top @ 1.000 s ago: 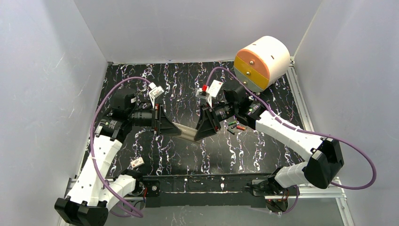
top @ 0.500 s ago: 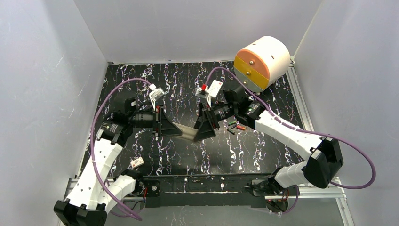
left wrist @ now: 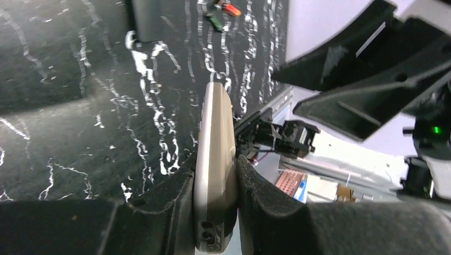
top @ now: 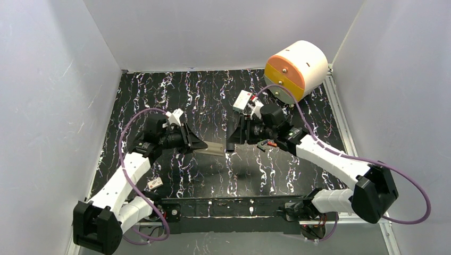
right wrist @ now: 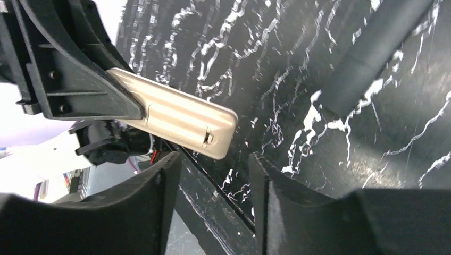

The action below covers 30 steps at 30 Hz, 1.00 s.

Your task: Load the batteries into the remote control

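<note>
Near edge: a long black bar is mounted between the two arm bases. A small white box with a red mark is seen lying on the black, white-veined marble-pattern desk, just beside the left arm's lower link.

Mid-desk: the small oblong remote control with the greyish-beige back is held off the desk between the two arms. One end is clamped by the left gripper. Its fingers are closed flat against both faces of the handset, as seen in the left wrist view. The free end is pointed toward the right gripper.

The right fingers are spread apart and nothing is held. The remote's free end is seen just beyond the gap between them, with no contact visible. In the right wrist view the smooth beige back is turned to the camera. A seam and a small catch are visible near the free end. The button face cannot be seen in any view.

Further right: the tiny green, red and dark cylindrical batteries are found loose on the desk, just beside the right wrist and apart from the remote. An exact count cannot be made.

Far right corner: a large cream drum with an orange and yellow end face is seen lying on its side.
</note>
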Each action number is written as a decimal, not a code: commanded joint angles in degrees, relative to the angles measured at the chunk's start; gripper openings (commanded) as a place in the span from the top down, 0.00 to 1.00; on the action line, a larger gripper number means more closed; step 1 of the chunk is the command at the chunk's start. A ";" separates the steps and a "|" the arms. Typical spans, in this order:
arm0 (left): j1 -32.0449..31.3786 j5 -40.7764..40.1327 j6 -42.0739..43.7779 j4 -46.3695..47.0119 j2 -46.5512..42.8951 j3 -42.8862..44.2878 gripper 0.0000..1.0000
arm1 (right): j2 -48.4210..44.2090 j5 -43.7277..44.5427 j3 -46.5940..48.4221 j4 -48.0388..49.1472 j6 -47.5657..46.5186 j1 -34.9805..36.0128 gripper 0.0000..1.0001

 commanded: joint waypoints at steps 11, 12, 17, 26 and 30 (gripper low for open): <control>-0.58 -7.15 -4.18 7.28 0.17 -13.33 1.00 | 11.70 5.07 -9.84 20.58 16.64 7.05 0.64; -0.58 -6.63 -4.19 7.93 0.71 -13.93 1.00 | 12.62 4.55 -9.84 21.87 17.16 7.39 0.63; -0.56 -7.18 -3.51 8.52 1.51 -15.83 1.00 | 16.24 4.44 -9.13 24.05 18.66 8.88 0.51; -0.58 -7.59 -3.03 12.11 2.64 -19.34 1.00 | 21.14 2.93 -9.68 26.83 22.16 11.17 0.54; -0.58 -7.16 -2.98 12.43 2.21 -20.12 1.00 | 21.58 2.82 -10.92 28.04 22.20 11.56 0.54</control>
